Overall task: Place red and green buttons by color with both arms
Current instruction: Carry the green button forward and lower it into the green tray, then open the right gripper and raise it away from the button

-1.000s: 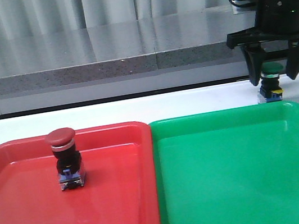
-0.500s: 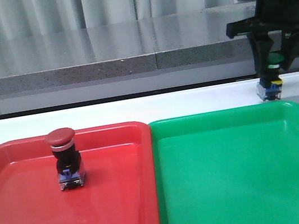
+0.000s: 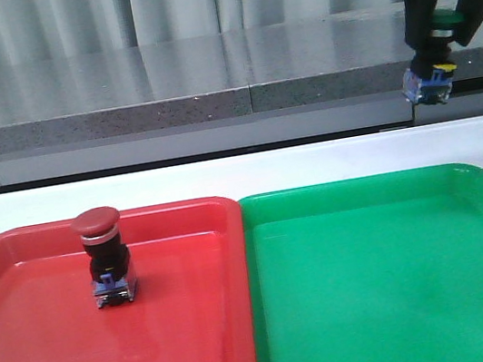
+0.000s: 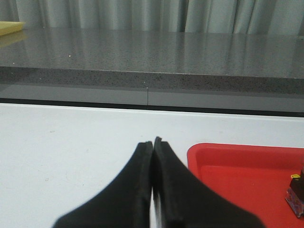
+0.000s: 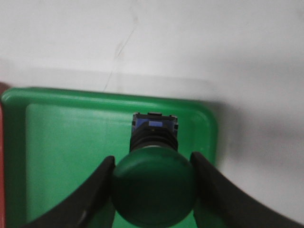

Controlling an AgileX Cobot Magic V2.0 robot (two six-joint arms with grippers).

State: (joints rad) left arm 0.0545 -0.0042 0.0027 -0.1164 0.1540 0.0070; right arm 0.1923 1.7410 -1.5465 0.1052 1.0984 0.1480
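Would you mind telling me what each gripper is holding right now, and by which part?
The right gripper clamps the green button by its mushroom cap; the left gripper is shut on nothing.

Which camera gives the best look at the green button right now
The right wrist view: the green button fills it, clamped at its cap between the right gripper fingers above the green tray. The front view shows it small, high at the right edge. The left wrist view does not show it.
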